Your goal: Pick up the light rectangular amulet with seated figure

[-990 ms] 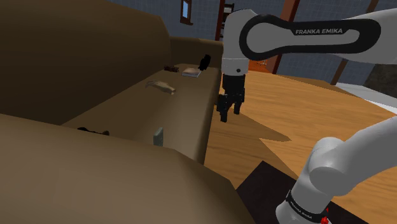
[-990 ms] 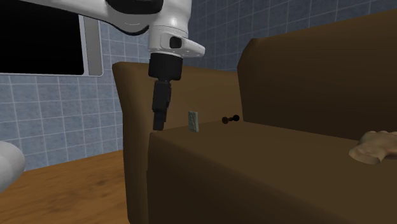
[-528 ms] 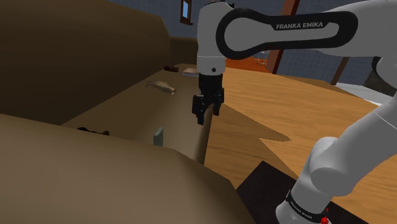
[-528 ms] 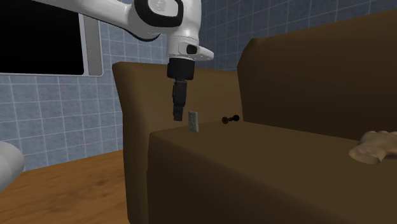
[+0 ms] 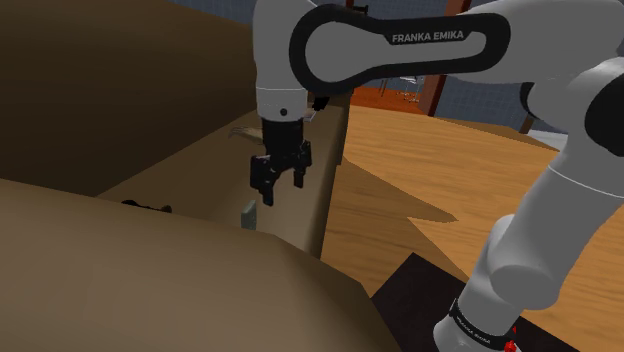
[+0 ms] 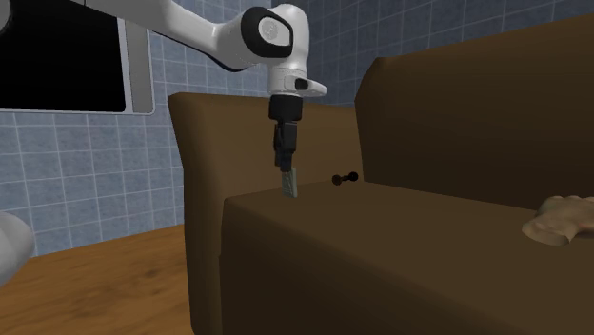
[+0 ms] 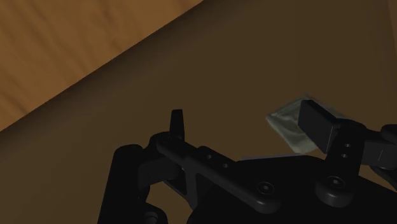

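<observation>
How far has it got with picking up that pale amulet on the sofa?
Reaching looks done: the gripper hangs open just above the upright amulet on the sofa seat. In hand is lining up: the amulet sits beside one finger, not between them. Closing and lifting are left.

White arm (image 5: 556,205), dark joints, FRANKA EMIKA lettering; all-black hand (image 5: 280,189).

The black jaws hang parted just above the grey amulet (image 5: 248,214) standing upright on the brown sofa (image 5: 190,165).
</observation>
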